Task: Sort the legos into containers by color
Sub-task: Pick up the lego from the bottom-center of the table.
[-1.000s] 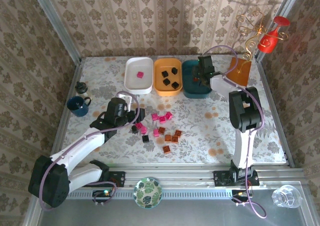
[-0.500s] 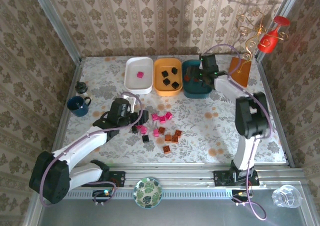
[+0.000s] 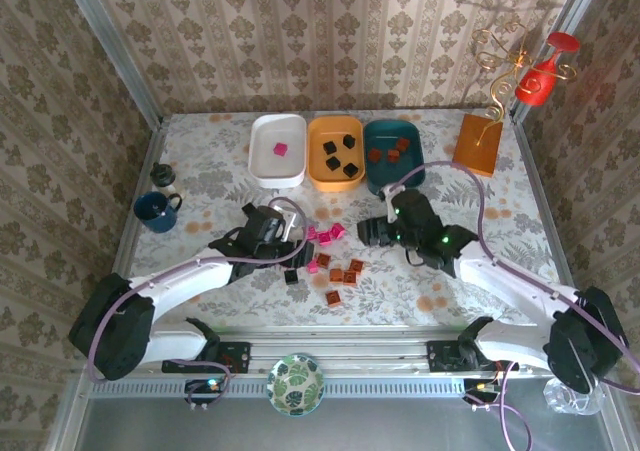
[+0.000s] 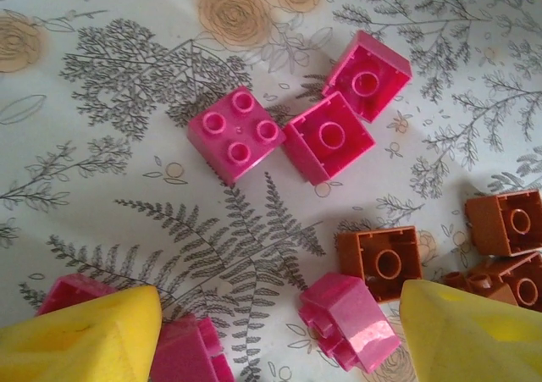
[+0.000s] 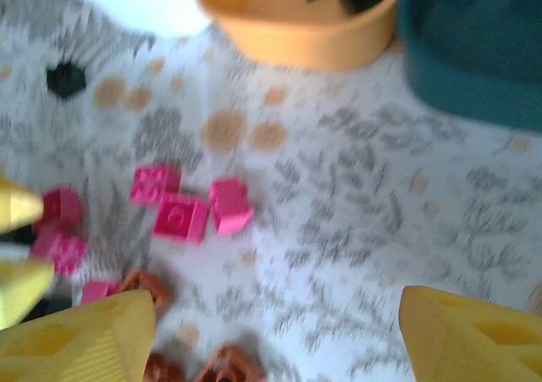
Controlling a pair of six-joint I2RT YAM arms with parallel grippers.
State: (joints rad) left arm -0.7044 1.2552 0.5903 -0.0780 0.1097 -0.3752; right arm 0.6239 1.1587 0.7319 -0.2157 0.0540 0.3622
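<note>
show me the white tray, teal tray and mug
white tray (image 3: 268, 171), top view, bare floor
teal tray (image 3: 385, 134), top view, bare floor
mug (image 3: 153, 212), top view, its mouth

Floral table (image 3: 520, 241): three trays (image 3: 256, 157), loose legos (image 3: 324, 237), mug (image 3: 157, 212).

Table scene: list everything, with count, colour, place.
trays: three, white tray, orange tray, teal tray, far centre
sorted legos: one pink lego in white, four black legos in orange, brown legos in teal
loose legos: roughly a dozen, pink, black, brown, centre
mug: one, dark blue, left
stand: one, orange, gold wire, far right
goblet: one, red, far right corner
plate: one, green patterned, near rail
glass: one, clear, near right
left fingers: yellow, open, above loose legos
right fingers: yellow, open, empty
</note>
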